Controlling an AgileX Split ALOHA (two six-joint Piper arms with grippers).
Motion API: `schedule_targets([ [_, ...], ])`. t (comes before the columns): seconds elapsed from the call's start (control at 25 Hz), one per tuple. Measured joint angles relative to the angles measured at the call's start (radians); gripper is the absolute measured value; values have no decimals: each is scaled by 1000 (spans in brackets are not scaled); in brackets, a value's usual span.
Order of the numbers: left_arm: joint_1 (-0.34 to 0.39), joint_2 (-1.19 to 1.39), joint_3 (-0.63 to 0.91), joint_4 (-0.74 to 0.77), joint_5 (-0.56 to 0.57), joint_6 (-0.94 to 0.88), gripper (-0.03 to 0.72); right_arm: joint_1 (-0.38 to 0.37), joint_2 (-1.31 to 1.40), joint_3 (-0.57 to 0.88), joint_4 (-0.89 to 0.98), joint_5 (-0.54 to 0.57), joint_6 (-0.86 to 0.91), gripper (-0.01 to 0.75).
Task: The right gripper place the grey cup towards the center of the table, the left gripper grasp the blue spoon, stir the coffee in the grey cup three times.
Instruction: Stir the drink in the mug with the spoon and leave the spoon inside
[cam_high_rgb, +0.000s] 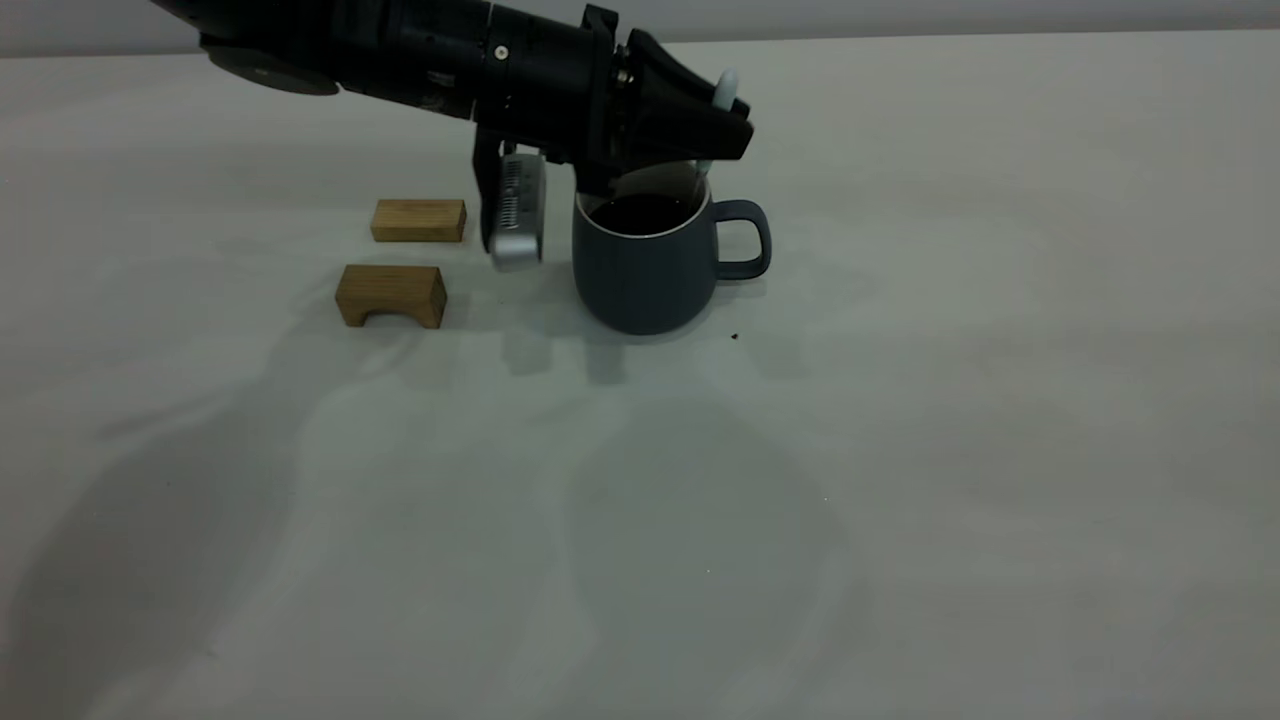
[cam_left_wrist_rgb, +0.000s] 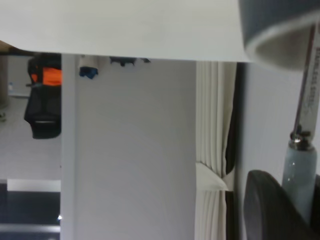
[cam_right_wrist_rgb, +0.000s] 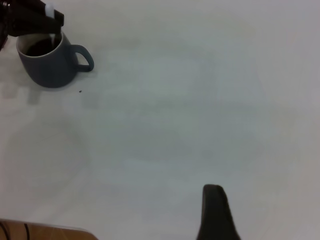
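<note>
The grey cup stands upright on the table, its handle pointing right, with dark coffee inside. My left gripper hovers just above the rim, shut on the blue spoon. The pale handle sticks up past the fingers and the metal neck slants down into the cup. In the left wrist view, the left gripper pinches the spoon and the cup rim shows beyond. The right gripper sits far from the cup, over bare table, and does not appear in the exterior view.
Two wooden blocks lie left of the cup: a flat one and an arched one. A tiny dark speck sits by the cup's base. The left arm's camera module hangs between the blocks and the cup.
</note>
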Motion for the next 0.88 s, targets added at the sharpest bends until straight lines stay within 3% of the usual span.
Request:
schedule_targets([
  [0.36,60,0,0,-44,-47,-23,140,0,0,0,0,0,1,555],
  [0.6,24,2,-1,-134,-72,-23,140,0,0,0,0,0,1,555],
  [0.88,-10,30,-1,-94,-38,-23,140,0,0,0,0,0,1,555],
])
